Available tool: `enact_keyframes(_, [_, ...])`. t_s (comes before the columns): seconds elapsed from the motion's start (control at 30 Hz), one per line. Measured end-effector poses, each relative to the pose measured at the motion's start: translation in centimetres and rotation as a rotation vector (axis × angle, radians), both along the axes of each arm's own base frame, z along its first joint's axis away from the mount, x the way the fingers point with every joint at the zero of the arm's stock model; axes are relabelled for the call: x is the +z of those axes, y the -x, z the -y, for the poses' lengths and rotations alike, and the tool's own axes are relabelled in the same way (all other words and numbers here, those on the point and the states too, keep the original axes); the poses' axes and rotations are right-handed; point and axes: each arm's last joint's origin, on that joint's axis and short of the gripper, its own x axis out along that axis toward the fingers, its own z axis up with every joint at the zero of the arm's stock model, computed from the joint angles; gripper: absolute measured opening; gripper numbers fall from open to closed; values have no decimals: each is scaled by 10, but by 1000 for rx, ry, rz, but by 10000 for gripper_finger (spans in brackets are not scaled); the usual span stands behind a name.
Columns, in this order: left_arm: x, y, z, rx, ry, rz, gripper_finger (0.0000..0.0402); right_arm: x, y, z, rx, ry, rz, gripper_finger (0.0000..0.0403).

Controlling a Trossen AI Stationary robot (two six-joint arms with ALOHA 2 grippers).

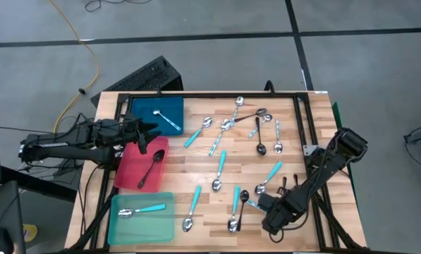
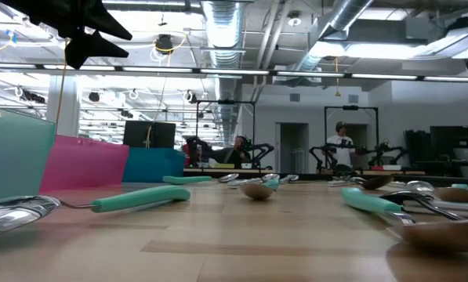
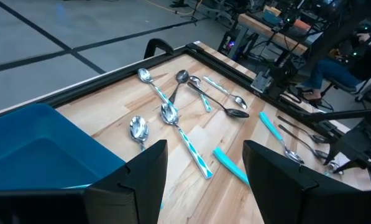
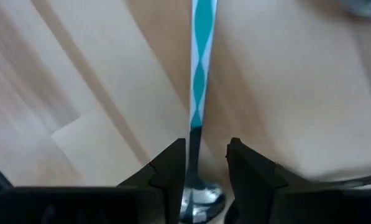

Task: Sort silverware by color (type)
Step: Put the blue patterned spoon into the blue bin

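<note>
We found the right pincer (image 1: 256,204) low at the near right of the wooden table (image 1: 295,152), its two dark fingers (image 4: 169,165) set on either side of a spoon with a turquoise-and-white patterned handle (image 4: 201,68), just above its bowl. The fingers stood close to the neck, but we could not tell whether they were actually pressing it or whether the spoon was off the wood.

The left pincer (image 1: 148,130) hovered spread apart and empty over the far end of the red tray (image 1: 129,169), which held one black spoon (image 1: 151,167). The blue tray (image 1: 143,116) at the far left held a silver spoon (image 1: 169,120), and the teal tray (image 1: 143,226) at the near left held a turquoise-handled spoon (image 1: 141,210).

The remaining spoons lay scattered over the middle and right of the table, a cluster of them (image 3: 173,106) near the far edge.
</note>
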Motion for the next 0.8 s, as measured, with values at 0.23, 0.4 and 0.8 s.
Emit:
enact_keyframes(0.23, [0, 0, 0, 3, 8, 4, 195, -2, 5, -3, 15, 18, 10, 143])
enact_keyframes(0.4, [0, 0, 0, 8, 22, 6, 195, -4, 6, -2, 13, 17, 11, 143])
enact_keyframes(0.8, [-2, 1, 0, 12, 32, -5, 194, -4, 5, -1, 25, 41, 32, 143])
